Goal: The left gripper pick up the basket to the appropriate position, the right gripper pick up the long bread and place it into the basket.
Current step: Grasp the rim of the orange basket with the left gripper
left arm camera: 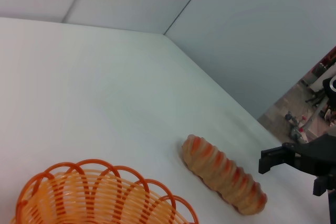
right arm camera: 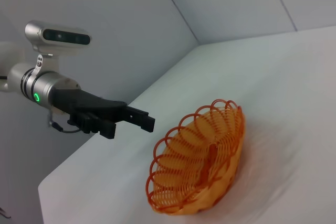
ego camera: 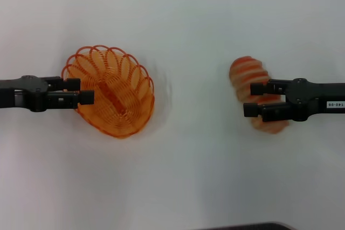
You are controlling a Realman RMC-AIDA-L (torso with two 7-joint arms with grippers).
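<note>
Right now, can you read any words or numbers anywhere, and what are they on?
White label on the right gripper: dark printed characters, too small and blurred to read.
Basket, bread, left gripper and table: no writing shows.

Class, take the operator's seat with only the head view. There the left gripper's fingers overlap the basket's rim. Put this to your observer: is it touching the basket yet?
Observer: No. The right wrist view shows the left gripper stopped short of the basket, with a gap between its tips and the rim.
Operator: Is the right gripper gripping the long bread?
Observer: No. In the left wrist view the right gripper hangs open, apart from the long bread, which lies flat on the table.
</note>
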